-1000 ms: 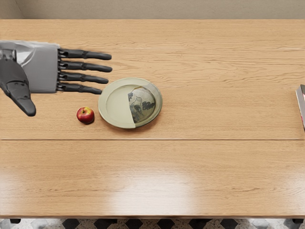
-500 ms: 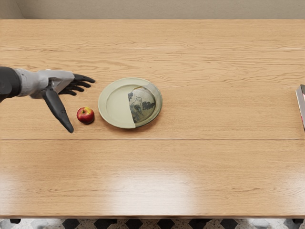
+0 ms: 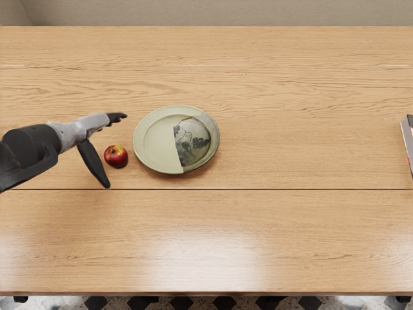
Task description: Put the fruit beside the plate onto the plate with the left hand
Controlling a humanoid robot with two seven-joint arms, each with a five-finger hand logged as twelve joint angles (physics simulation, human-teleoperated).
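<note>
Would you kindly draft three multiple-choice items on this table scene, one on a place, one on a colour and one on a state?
1. Where is the apple relative to the plate?
A. On the plate
B. On the table beside the plate
C. At the table's far right edge

2. What colour is the apple?
A. Red
B. Green
C. Purple

3. What is the state of the left robot hand?
A. Closed on the apple
B. Open, holding nothing
C. Resting flat on the plate

Answers:
1 B, the apple sits on bare wood just outside the plate's rim.
2 A, its skin is red with a small yellowish patch.
3 B, the fingers are extended and the thumb points down beside the apple, with nothing grasped.
</note>
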